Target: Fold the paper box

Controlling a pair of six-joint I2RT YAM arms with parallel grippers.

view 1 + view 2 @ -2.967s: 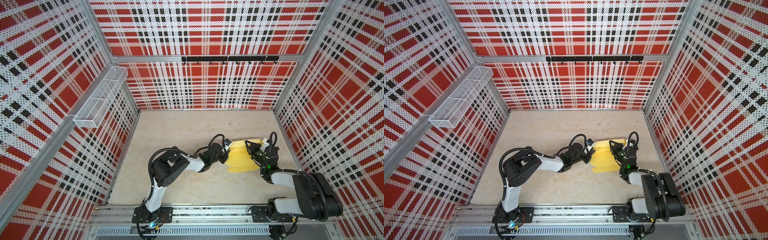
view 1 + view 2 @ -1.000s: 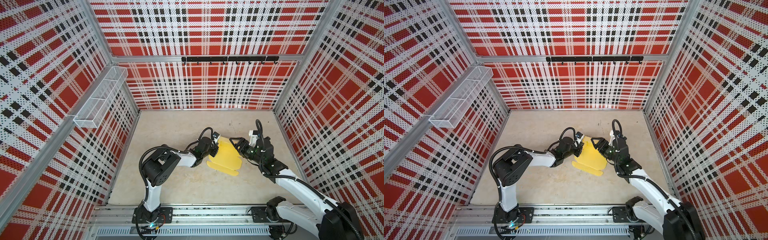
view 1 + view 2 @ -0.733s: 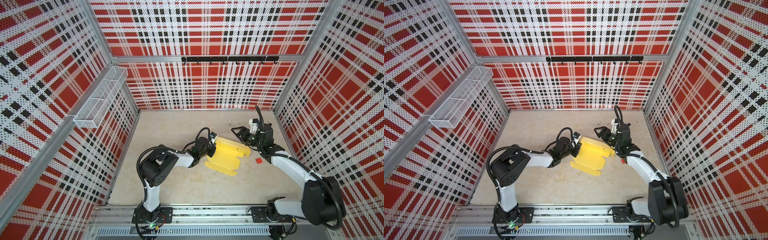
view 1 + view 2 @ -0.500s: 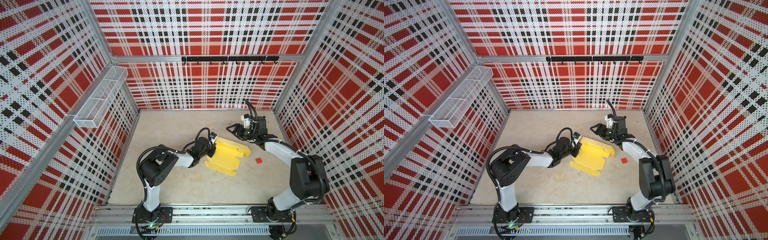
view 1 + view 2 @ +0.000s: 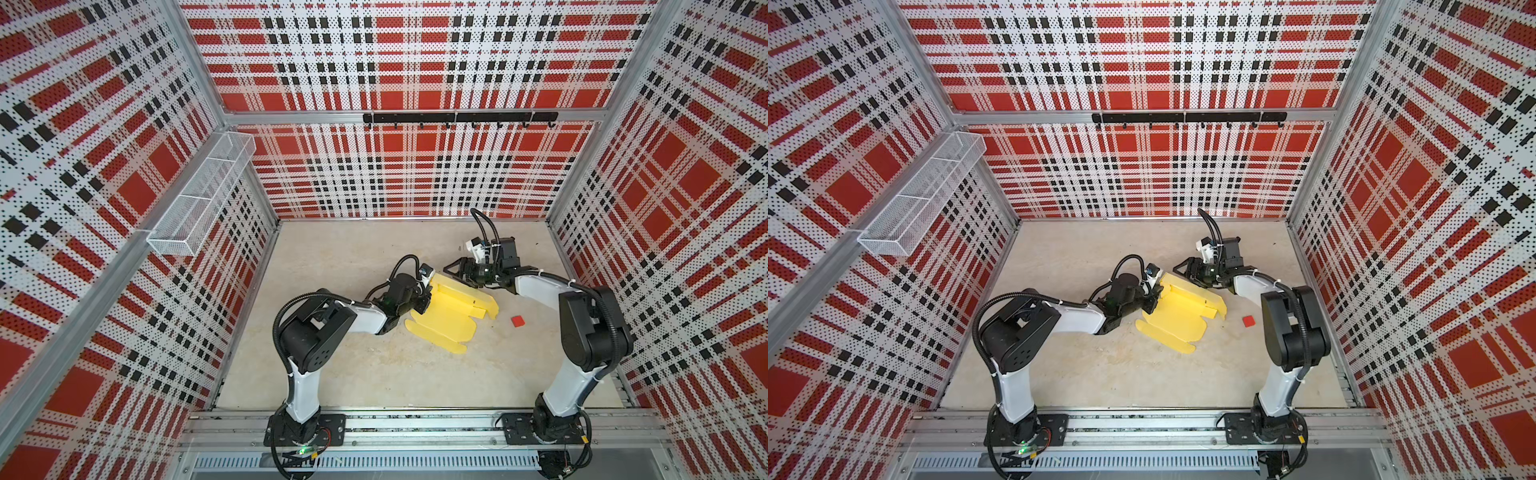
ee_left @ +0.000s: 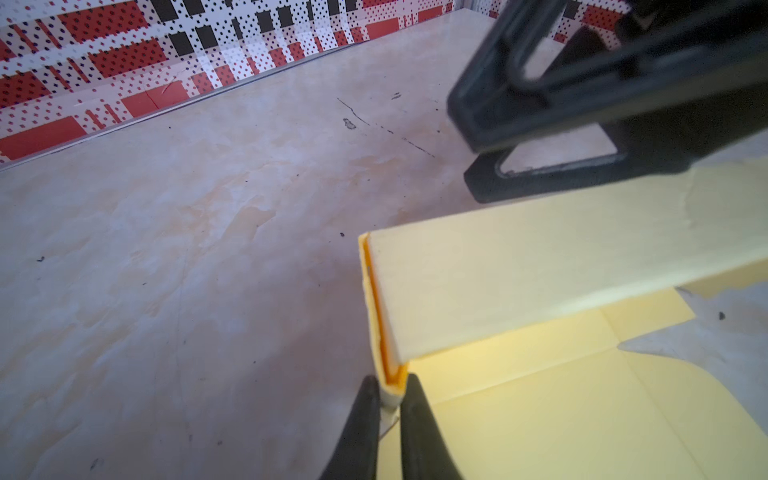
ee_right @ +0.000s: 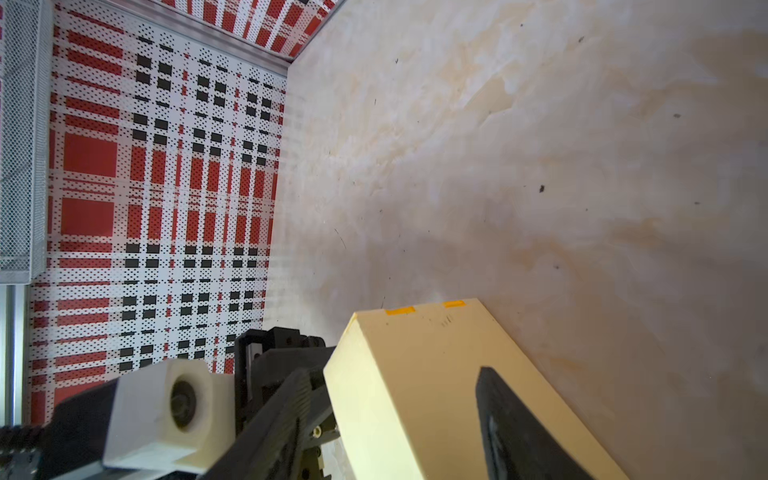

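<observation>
The pale yellow paper box [image 5: 446, 322] lies half-folded on the desk [image 5: 374, 374], one long wall raised, rounded flaps flat. The left fingers [image 6: 361, 424] pinch its corner; the right fingers [image 7: 511, 419] straddle the wall, wide.

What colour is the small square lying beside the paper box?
Red; the small square shows best in a top view, lying apart from the paper box.

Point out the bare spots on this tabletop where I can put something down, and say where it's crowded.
Free: the wide strip of table between the paper box and the front rail; also the back left corner, behind the left arm. Crowded: the middle, where the left gripper and right gripper meet at the box, and the red square beside it.
</observation>
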